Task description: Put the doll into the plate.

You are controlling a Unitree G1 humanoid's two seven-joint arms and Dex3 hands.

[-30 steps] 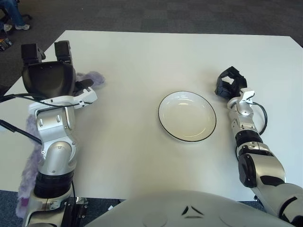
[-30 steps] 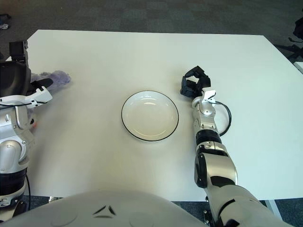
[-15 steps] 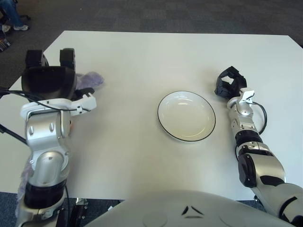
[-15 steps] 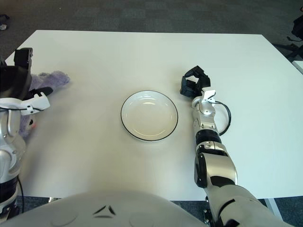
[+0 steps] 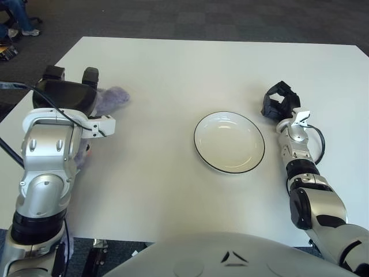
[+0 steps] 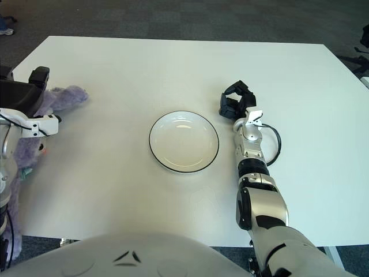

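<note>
At the table's [image 5: 173, 63] left edge, the left hand [image 5: 66, 95] sits over the purple doll [image 6: 63, 97], its dark fingers [image 5: 90, 75] pointing away from the robot with the plush showing just beyond and beneath them; I cannot tell whether they grip it. The white plate [image 5: 229, 142] with a dark rim lies near the table's middle, well apart from the doll. Just right of the plate shows the right hand [image 5: 279, 101], idle, fingers curled with nothing in them.

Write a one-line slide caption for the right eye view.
Left hand over the fluffy purple doll at the white table's left edge; black-rimmed white plate empty, right hand beside it.
</note>
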